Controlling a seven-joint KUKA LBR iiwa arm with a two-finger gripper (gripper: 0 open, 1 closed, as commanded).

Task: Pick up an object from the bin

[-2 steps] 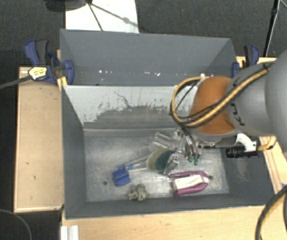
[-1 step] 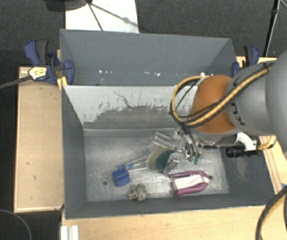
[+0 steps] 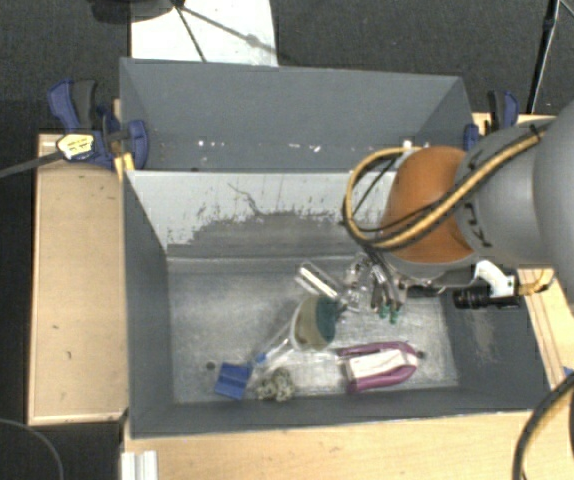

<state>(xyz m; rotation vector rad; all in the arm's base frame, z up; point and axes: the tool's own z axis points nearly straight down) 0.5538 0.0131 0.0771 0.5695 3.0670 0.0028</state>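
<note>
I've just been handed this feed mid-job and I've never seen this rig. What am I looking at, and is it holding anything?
One camera looks down on a grey metal bin from above and slightly to one side. The big grey body with the orange cover and cables on the right is the robot arm. Its gripper hangs low in the bin, right of middle. Just left of it lies a silvery piece, with a teal round thing below that. Toward the front are a purple-and-white packet, a blue piece and a small grey-green lump. I cannot tell whether anything is held.
</note>
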